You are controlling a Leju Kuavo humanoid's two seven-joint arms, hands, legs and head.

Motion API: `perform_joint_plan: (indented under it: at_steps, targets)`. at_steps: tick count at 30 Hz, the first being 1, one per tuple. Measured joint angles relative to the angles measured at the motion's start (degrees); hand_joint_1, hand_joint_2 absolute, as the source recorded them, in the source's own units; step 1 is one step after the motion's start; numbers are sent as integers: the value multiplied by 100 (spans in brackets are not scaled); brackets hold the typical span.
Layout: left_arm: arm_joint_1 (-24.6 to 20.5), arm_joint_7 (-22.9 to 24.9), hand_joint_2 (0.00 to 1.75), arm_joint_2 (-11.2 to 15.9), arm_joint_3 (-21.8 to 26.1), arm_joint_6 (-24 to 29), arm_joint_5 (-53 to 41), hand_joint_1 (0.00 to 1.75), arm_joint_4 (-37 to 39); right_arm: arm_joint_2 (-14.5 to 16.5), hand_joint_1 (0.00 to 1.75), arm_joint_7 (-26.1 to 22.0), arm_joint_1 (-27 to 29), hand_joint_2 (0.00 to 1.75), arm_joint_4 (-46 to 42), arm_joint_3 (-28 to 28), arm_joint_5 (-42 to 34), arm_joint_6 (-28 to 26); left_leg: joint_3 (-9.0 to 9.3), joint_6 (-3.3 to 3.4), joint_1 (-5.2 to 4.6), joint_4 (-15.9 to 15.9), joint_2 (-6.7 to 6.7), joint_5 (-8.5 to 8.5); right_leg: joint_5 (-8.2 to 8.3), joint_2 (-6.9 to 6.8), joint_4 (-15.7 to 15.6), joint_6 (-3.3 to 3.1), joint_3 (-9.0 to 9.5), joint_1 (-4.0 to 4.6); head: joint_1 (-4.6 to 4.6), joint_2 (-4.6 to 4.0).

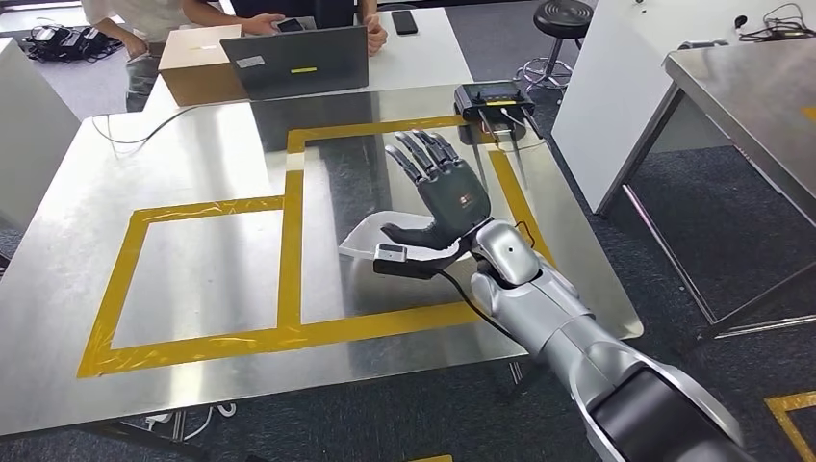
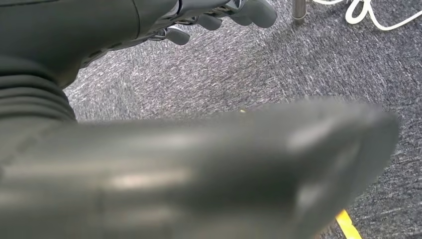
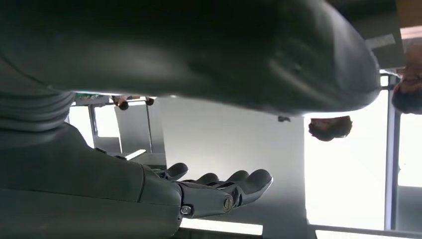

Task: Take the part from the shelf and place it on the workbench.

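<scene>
While the right hand (image 1: 446, 188) hovers spread and empty over the workbench (image 1: 192, 173), the white part (image 1: 380, 236) lies beneath its wrist inside the yellow tape (image 1: 289, 245), apparently already set down. The left hand (image 2: 224, 12) hangs over carpet, probably loosely curled.

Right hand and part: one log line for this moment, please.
right hand: open over workbench | white part: on workbench below it | left hand: empty
</scene>
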Motion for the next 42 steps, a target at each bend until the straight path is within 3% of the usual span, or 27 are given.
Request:
perform_joint_plan:
  at_steps: [4, 6, 8, 9, 10, 11, 13, 15, 18, 20, 23, 24, 25, 26, 27, 29, 31, 33, 35, 36, 39, 40, 41, 42]
  targets:
    - [10, -53, 0, -1, 4, 48, 97, 0, -1, -115, 0, -26, -50, 0, -556, -106, 63, 79, 45, 98, 23, -87, 22, 68, -38, 0, 36, 73, 2, -7, 4, 0]
    - [23, -92, 0, -3, 7, 78, 115, 0, -1, -201, 0, 16, -53, 0, -796, -138, 125, 115, 79, 148, 55, -161, 45, 117, -313, -11, 477, 98, -189, 0, 15, 0]
    - [43, -112, 0, -1, 9, 89, 120, 0, -1, -292, 0, 94, 12, 0, -990, -145, 203, 123, 78, 164, 54, -168, 51, 124, -665, -18, 1238, 124, -532, 2, 21, 0]
    - [56, -115, 0, 1, 9, 90, 120, 0, 0, -341, 0, 133, 75, 0, -1078, -150, 243, 123, 76, 164, 54, -162, 50, 122, -743, -20, 1504, 134, -649, -4, 21, 0]
    - [69, -120, 0, 1, 10, 90, 126, 0, 0, -393, 0, 170, 142, 0, -1163, -161, 280, 122, 75, 161, 54, -154, 47, 119, -711, -23, 1556, 138, -664, -11, 22, 0]
    - [79, -128, 0, 2, 13, 90, 138, 0, 0, -440, 0, 200, 198, 0, -1251, -178, 309, 121, 75, 152, 55, -140, 44, 113, -584, -29, 1375, 137, -565, -18, 23, 0]
    - [89, -166, 0, 4, 19, 90, 191, 0, -1, -505, 0, 232, 259, 0, -1418, -224, 355, 117, 66, 108, 51, -97, 43, 87, -255, -47, 589, 117, -149, -26, 22, 0]
    - [87, -224, 0, 14, 49, 88, 284, 0, -2, -522, 0, 232, 285, 0, -1566, -258, 385, 126, 47, 35, 34, -56, 49, 62, -117, -53, 75, 60, 118, -7, 18, 0]
    - [105, -267, 0, 43, 166, 85, 459, 0, -3, -429, 0, 201, 300, 0, -1677, -283, 442, 192, 35, -84, 36, -65, 59, 67, -93, -34, 16, -62, 132, 14, 17, 0]
    - [132, -263, 0, 69, 249, 89, 541, 0, -2, -263, 0, 213, 280, 0, -1691, -293, 526, 222, -41, -158, 50, 101, 60, -76, -57, -30, -16, -142, 129, -4, 9, 0]
    - [164, -251, 0, 95, 336, 96, 588, 0, -1, -70, 0, 252, 262, 0, -1694, -301, 643, 220, -469, -233, 64, 1106, 55, -624, -34, -54, -27, -192, 108, -14, -15, 0]
    - [176, -248, 0, 101, 356, 99, 593, 0, -1, -44, 0, 250, 263, 0, -1694, -305, 664, 217, -600, -246, 68, 1418, 55, -737, -29, -66, -23, -195, 95, -14, -16, 0]
    - [189, -243, 0, 107, 379, 106, 595, 0, 0, -24, 0, 244, 264, 0, -1694, -313, 677, 212, -646, -252, 71, 1555, 56, -751, -21, -75, -19, -195, 82, -14, -16, 0]
    - [200, -238, 0, 116, 399, 115, 595, 0, 0, -5, 0, 231, 264, 0, -1694, -326, 687, 205, -573, -252, 78, 1452, 56, -653, -13, -79, -12, -190, 70, -17, -17, 0]
    - [205, -233, 0, 128, 418, 125, 596, 0, 0, 13, 0, 212, 263, 0, -1694, -348, 692, 194, -385, -248, 86, 1125, 57, -473, -6, -79, -3, -182, 63, -22, -18, 0]
    - [203, -232, 0, 156, 439, 136, 596, 0, -1, 44, 0, 166, 252, 0, -1694, -409, 698, 168, 47, -225, 90, 315, 50, -190, 8, -74, 27, -142, 44, -21, -16, 0]
    - [196, -233, 0, 168, 445, 139, 597, 0, -1, 67, 0, 132, 229, 0, -1694, -458, 699, 144, 211, -158, 73, -33, 34, -111, 41, -66, 38, -70, 14, -4, -14, 0]
    - [195, -232, 0, 173, 448, 140, 597, 0, 0, 78, 0, 121, 215, 0, -1694, -484, 699, 133, 177, -64, 57, -26, 26, -62, 91, -59, 13, 13, -8, -3, -13, 0]
    - [196, -232, 0, 181, 450, 140, 597, 0, -1, 80, 0, 121, 209, 0, -1694, -515, 699, 132, 135, 31, 62, -42, 34, -1, -12, -58, 126, 74, -71, -17, -10, 0]
    - [195, -232, 0, 184, 450, 140, 597, 0, -2, 80, 0, 121, 204, 0, -1694, -531, 699, 131, 106, 77, 69, -53, 40, 31, -177, -59, 347, 94, -166, -19, -8, 0]
    - [197, -233, 0, 187, 451, 140, 597, 0, -2, 80, 0, 121, 209, 0, -1694, -547, 699, 130, -13, 144, 46, -44, 51, 110, -792, -61, 1468, 125, -611, -8, -5, 0]
    - [201, -233, 0, 187, 452, 140, 597, 0, -1, 80, 0, 121, 217, 0, -1694, -547, 699, 130, -52, 151, 33, -38, 52, 135, -857, -61, 1663, 117, -664, -1, -5, 0]
    - [203, -233, 0, 188, 454, 140, 597, 0, -1, 80, 0, 121, 221, 0, -1694, -548, 699, 130, -85, 154, 19, -32, 53, 157, -812, -61, 1623, 94, -595, 10, -5, 0]
    - [204, -233, 0, 188, 455, 140, 597, 0, -1, 80, 0, 121, 219, 0, -1694, -549, 699, 130, -107, 153, 4, -27, 52, 175, -679, -61, 1344, 57, -401, 28, -5, 0]
